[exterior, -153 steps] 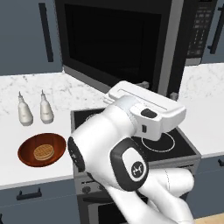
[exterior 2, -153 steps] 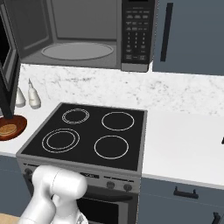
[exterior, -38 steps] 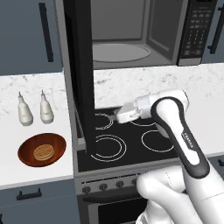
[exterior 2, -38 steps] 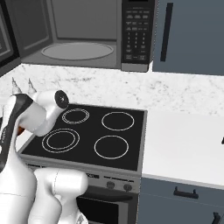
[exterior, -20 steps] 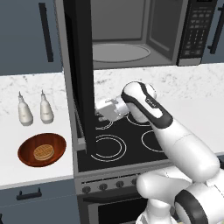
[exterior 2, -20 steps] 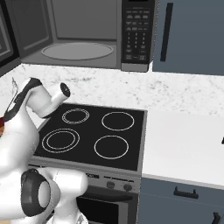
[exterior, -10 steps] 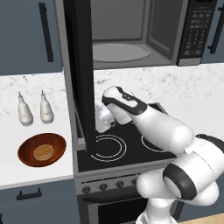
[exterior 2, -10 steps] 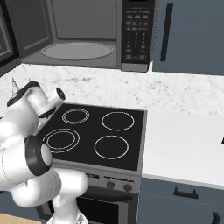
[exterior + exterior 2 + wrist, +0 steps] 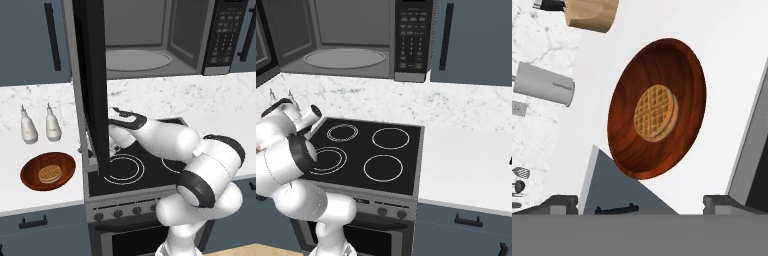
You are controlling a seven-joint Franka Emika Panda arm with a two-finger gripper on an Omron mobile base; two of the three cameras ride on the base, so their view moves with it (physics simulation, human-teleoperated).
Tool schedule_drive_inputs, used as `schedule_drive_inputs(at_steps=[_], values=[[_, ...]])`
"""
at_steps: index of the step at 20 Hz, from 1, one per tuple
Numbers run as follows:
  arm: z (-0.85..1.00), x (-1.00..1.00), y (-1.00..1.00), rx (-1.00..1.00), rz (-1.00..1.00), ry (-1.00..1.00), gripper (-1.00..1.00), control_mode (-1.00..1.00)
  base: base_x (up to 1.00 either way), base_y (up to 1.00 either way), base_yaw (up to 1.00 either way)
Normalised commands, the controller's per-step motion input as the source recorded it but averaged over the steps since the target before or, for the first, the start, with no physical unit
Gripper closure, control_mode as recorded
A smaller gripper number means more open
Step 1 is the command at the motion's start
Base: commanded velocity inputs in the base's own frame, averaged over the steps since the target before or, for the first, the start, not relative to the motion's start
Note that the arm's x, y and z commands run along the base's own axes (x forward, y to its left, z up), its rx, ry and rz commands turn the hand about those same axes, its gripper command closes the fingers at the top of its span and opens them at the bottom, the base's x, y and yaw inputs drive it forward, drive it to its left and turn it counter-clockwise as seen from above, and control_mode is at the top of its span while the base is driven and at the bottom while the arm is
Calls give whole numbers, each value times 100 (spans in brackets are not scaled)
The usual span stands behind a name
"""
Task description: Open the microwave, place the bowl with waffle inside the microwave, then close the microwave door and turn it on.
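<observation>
One microwave (image 9: 165, 45) with one open microwave door (image 9: 92, 95), one bowl (image 9: 48, 171) holding one waffle (image 9: 49, 174), two white shakers (image 9: 39, 126), and four stove rings (image 9: 367, 154) are present.

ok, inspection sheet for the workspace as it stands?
Surface: white counter left of stove.
Job's things: microwave empty, microwave door swung open; bowl on the counter, waffle inside.
Clutter: two shakers behind the bowl.
End effector: open, holding nothing, aimed at the bowl.
Cables: nothing seen.
Surroundings: dark blue-grey cabinets, marble backsplash.
</observation>
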Motion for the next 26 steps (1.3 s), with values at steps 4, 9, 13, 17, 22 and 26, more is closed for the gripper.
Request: schedule_drive_inputs(at_steps=[4, 9, 13, 17, 22, 26], values=[[-32, 9, 19, -6, -2, 0, -100, -100, 0, 0, 0], [-39, 9, 17, -7, -1, 0, -100, -100, 0, 0, 0], [-16, 13, 12, -2, -1, 0, -100, -100, 0, 0, 0], [-21, 14, 12, -3, -1, 0, -100, -100, 0, 0, 0], [-29, 19, 17, -6, 0, 0, -100, -100, 0, 0, 0], [-26, 27, 17, -5, 0, 0, -100, -100, 0, 0, 0]])
